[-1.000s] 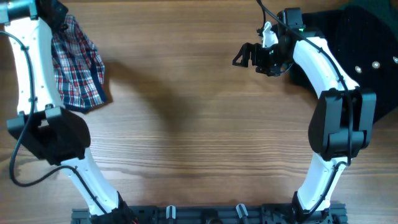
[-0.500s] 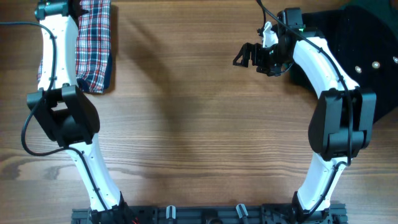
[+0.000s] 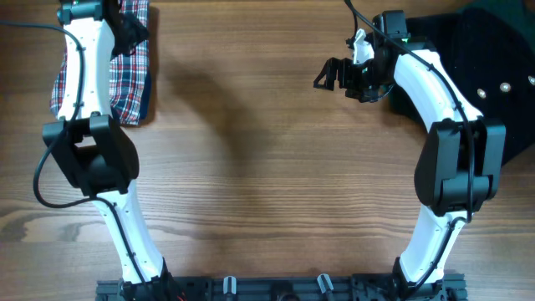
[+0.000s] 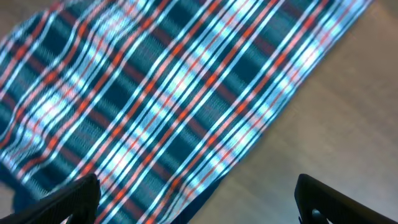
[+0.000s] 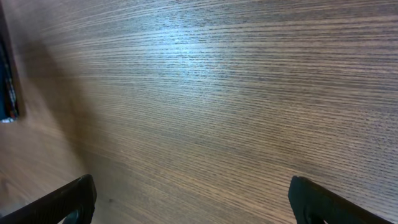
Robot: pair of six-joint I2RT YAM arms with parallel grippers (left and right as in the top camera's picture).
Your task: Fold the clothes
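Observation:
The clothes [image 3: 129, 79], a red, white and navy plaid garment, lie as a folded strip at the table's far left corner, partly hidden under my left arm. My left gripper [image 3: 132, 25] hovers over their far end. In the left wrist view the plaid clothes [image 4: 143, 93] fill the upper left, their navy edge running diagonally onto bare wood. My left gripper [image 4: 199, 208] is open, its fingertips [image 4: 74, 199] wide apart with nothing between them. My right gripper [image 3: 330, 75] hangs above bare wood at the far right of centre. In the right wrist view my right gripper [image 5: 196, 208] is open and empty.
A black garment with small metal studs [image 3: 497, 58] lies at the far right, behind my right arm. Dark green fabric [image 3: 501, 7] shows at the top right corner. The wooden table [image 3: 267, 167] spans the middle, with both arm bases at its near edge.
My left gripper carried the plaid garment to the far left corner, opened and let it go. The garment now lies flat as a strip. The right arm has not moved.

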